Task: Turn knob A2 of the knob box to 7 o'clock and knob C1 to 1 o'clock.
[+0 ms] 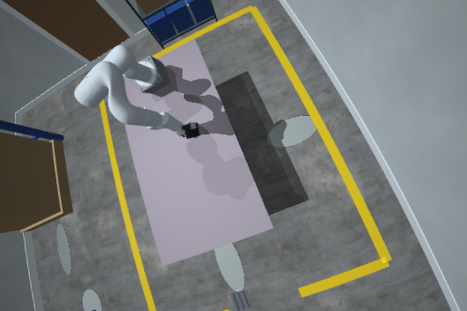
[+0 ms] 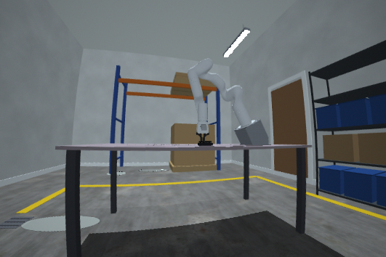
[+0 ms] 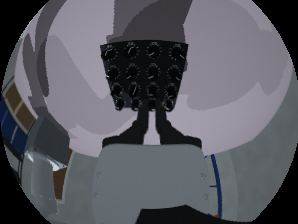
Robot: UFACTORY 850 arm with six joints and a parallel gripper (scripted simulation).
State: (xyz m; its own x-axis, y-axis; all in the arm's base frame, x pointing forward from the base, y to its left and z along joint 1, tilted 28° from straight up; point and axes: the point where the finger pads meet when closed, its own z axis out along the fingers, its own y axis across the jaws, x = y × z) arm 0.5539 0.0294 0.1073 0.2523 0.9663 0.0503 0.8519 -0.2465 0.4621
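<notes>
Matt pale table top [image 1: 191, 211], glossy white arm [image 1: 116, 97], rough grey concrete floor [image 1: 336, 228].

Knobs [image 3: 152, 70] packed close; narrow gaps between.

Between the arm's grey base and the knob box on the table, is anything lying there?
Nothing: in the top view, only shadowed table separates base from knob box.
</notes>
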